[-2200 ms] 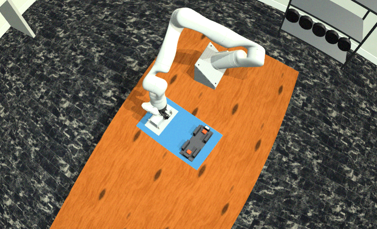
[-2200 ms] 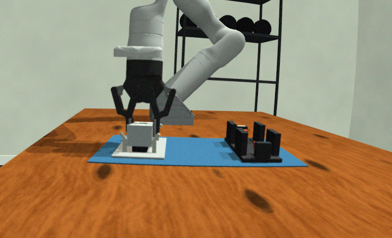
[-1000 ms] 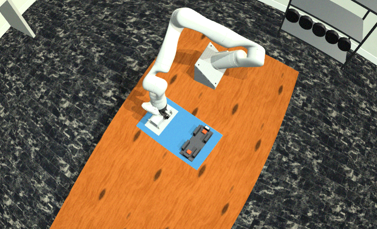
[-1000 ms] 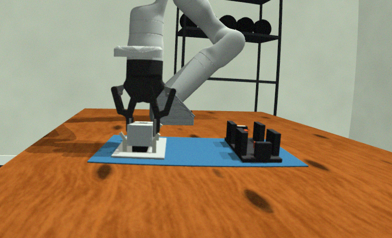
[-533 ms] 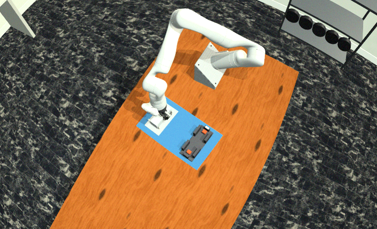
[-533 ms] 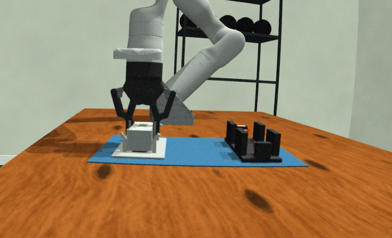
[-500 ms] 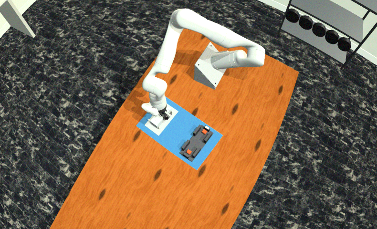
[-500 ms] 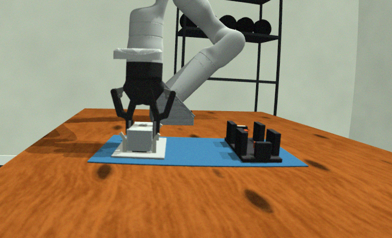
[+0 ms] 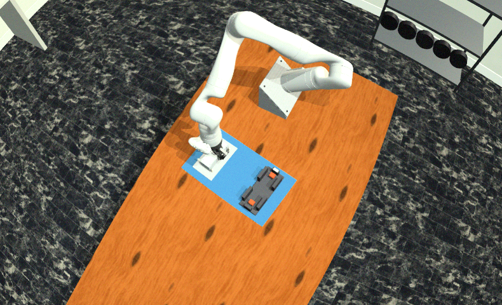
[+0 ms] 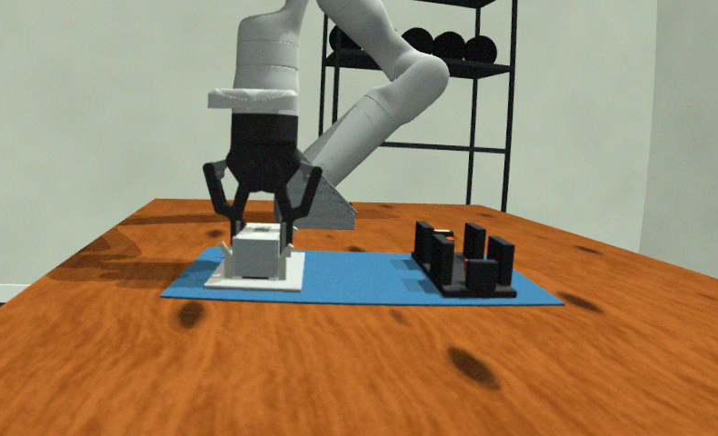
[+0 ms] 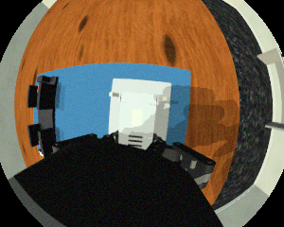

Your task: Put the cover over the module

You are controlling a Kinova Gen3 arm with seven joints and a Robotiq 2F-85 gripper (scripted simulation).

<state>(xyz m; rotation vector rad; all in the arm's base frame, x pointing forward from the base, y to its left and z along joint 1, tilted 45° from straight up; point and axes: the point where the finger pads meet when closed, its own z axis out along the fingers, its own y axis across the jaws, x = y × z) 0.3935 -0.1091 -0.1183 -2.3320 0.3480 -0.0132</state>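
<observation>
The cover (image 9: 208, 162) (image 10: 255, 259) (image 11: 137, 115) is a pale, thin-walled box at the white holder (image 9: 213, 176) (image 10: 214, 282) (image 11: 142, 86). Its end facing the exterior camera hangs lower, so the cover looks tilted. That end is low between the holder's posts, just above its plate. My gripper (image 9: 221, 152) (image 10: 262, 237) (image 11: 136, 138) points down and is shut on the cover's sides, near its far end. The far underside is hidden. The dark base plate (image 9: 263, 187) (image 10: 479, 294) (image 11: 46, 115) carries orange blocks (image 9: 251, 202) (image 9: 272, 175); I cannot tell the module's outline.
Both stand on a blue mat (image 9: 229, 179) (image 10: 352, 281) (image 11: 85, 104), holder at one end, base plate at the other. Upright dark walls (image 10: 441, 259) (image 10: 501, 259) rise around the base plate. A white block (image 9: 275, 170) is at its far end. The robot's pedestal (image 9: 274, 96) stands behind the mat.
</observation>
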